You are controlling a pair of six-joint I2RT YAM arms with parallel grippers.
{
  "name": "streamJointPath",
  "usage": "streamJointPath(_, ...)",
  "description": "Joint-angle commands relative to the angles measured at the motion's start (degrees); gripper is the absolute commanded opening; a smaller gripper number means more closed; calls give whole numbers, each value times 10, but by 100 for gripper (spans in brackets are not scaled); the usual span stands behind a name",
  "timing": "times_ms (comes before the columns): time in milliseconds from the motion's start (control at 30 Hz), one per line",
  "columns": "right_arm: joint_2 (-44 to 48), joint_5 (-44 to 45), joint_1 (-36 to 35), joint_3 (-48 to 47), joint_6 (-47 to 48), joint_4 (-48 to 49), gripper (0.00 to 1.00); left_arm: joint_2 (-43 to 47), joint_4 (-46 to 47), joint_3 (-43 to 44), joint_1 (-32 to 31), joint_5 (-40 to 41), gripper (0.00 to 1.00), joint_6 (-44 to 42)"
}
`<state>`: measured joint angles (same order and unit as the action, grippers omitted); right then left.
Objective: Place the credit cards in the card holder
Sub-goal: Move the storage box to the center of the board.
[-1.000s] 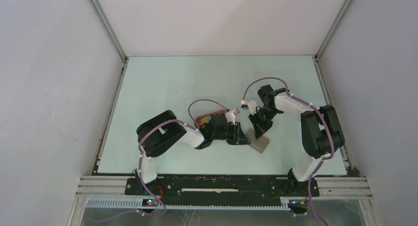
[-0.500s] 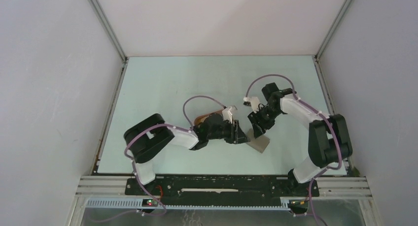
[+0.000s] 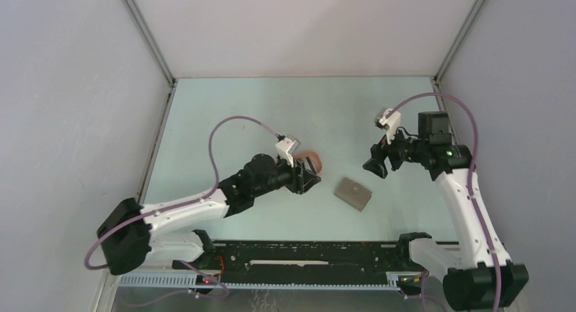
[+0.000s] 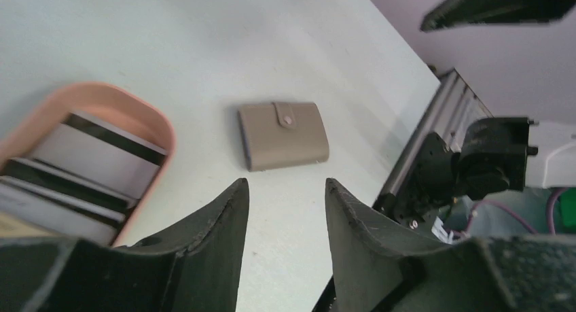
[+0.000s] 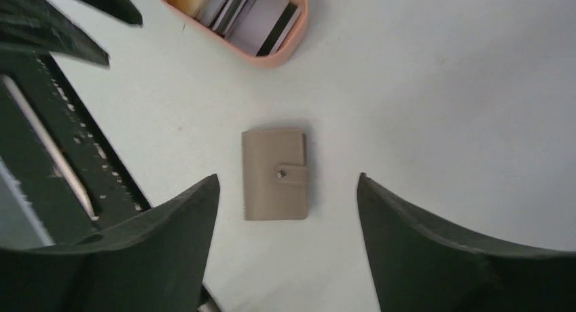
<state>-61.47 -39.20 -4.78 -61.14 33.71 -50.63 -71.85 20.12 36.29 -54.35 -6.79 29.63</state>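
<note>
The card holder [image 3: 353, 193] lies shut and flat on the pale green table, its snap tab on top; it also shows as a taupe card holder [image 4: 283, 134] and card holder [image 5: 274, 174] in the wrist views. The credit cards [image 5: 251, 13], one yellow-orange and others pale with dark stripes, stand in a peach tray [image 5: 285, 50]. My left gripper [image 3: 307, 179] hovers open beside the tray [image 3: 315, 159], left of the holder. Its jaws [image 4: 285, 186] hold nothing. My right gripper [image 3: 375, 166] hangs open and empty above and to the right of the holder, jaws [image 5: 288, 179] wide apart.
The cards [image 4: 95, 156] fill the tray [image 4: 146, 111] at the left of the left wrist view. A black rail and metal frame [image 3: 306, 254] run along the near table edge. White enclosure walls [image 3: 81, 122] bound the table on three sides.
Both grippers opened and drew away from the card holder: the left arm back to the left by the tray, the right arm up and to the right. The holder now lies flat, untouched.
</note>
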Motion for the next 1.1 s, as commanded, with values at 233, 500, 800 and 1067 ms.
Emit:
streamJointPath(233,32,-154,-7,-19,48,-15,100,258,-197,-59,19,214,89,-110)
streamJointPath(500,-12,-186,-19,4,51,-17,100,389,-230,-153,64,239,100,-3)
streamJointPath(800,16,-179,15,28,40,1,100,388,-219,-167,81,210,100,61)
streamJointPath(1067,27,-168,23,30,40,6,100,375,-212,-162,86,186,100,75)
